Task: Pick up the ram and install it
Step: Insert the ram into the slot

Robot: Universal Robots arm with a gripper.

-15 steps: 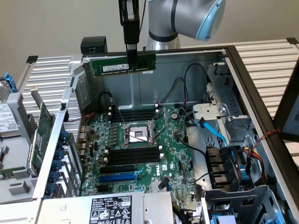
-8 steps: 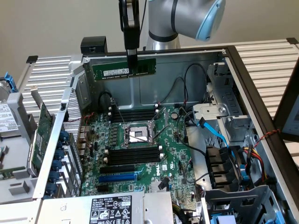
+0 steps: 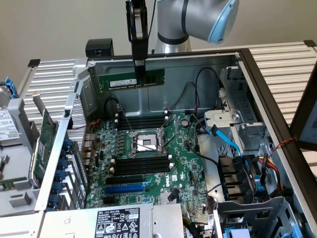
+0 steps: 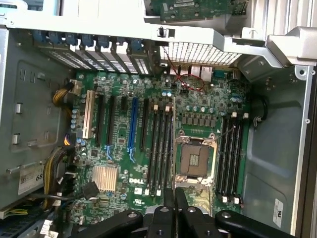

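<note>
Holding the ram level is, in my judgement, the main care of this step. The stick hangs high above the board and is pinched only on a small part near its middle. It should therefore stay parallel to a slot and must not tilt in the grip.

The open computer case contains nearly everything. Inside it the motherboard covers the floor. The empty CPU socket sits near the centre, and long black memory slots run on both sides of it; all of them look empty. Toward the exterior view's right, also inside the case, there is a metal drive cage with a blue cable and some coloured wires. A larger green expansion card stands outside the case wall, on the exterior view's left.

The ram is in the air in front of the far wall of the case, well apart from the slots. The gripper is closed on it from above, with the long side horizontal. In the wrist view the fingers point down over the socket area.
</note>
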